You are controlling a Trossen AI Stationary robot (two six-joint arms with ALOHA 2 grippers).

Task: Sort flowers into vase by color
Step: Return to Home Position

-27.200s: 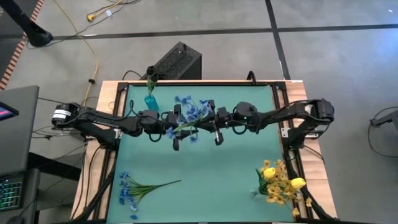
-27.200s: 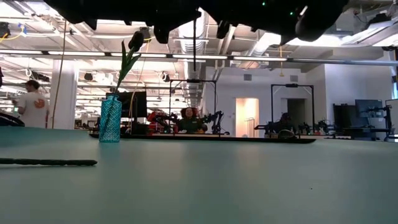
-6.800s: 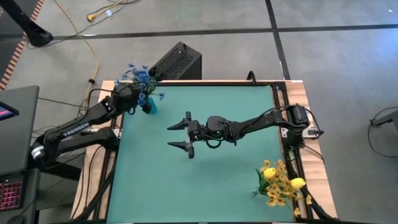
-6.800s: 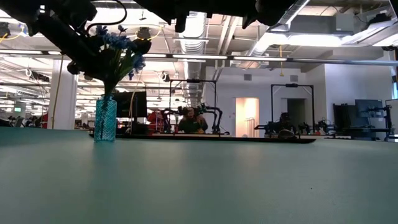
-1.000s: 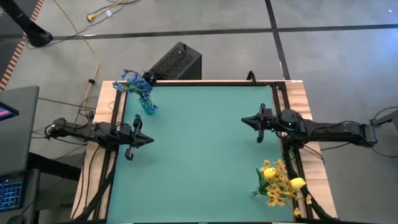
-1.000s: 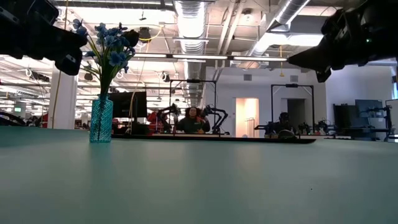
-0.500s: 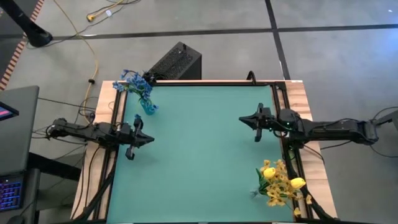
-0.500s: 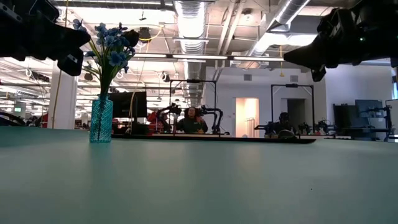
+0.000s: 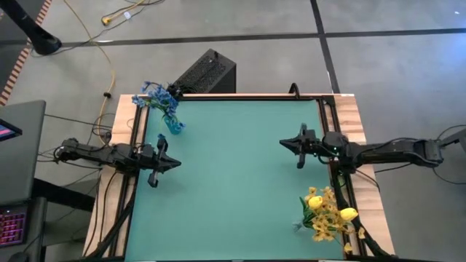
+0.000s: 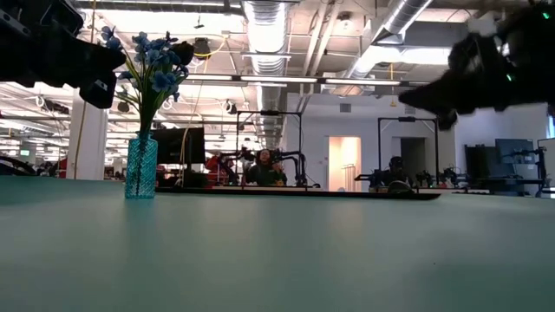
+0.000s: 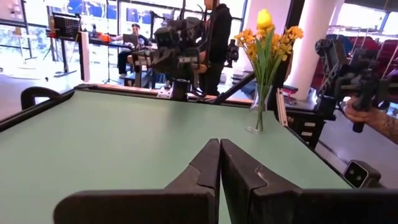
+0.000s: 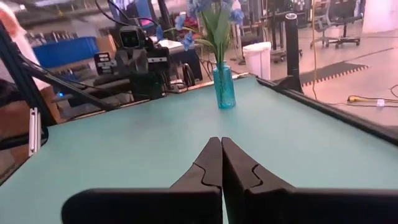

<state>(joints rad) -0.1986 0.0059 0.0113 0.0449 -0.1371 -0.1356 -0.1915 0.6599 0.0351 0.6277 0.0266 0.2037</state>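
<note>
Arms homing; sorting appears complete.
Left tool [image 9: 175,164] sits at the 9 o'clock edge of the counter [image 9: 233,182], right tool [image 9: 284,143] at 3 o'clock, each closed and holding nothing. Blue flowers [image 9: 160,96] stand in the blue vase [image 9: 175,124] at 11 o'clock, yellow flowers [image 9: 325,207] at 5 o'clock. Retract level, slowly, clear of blossoms.
</note>
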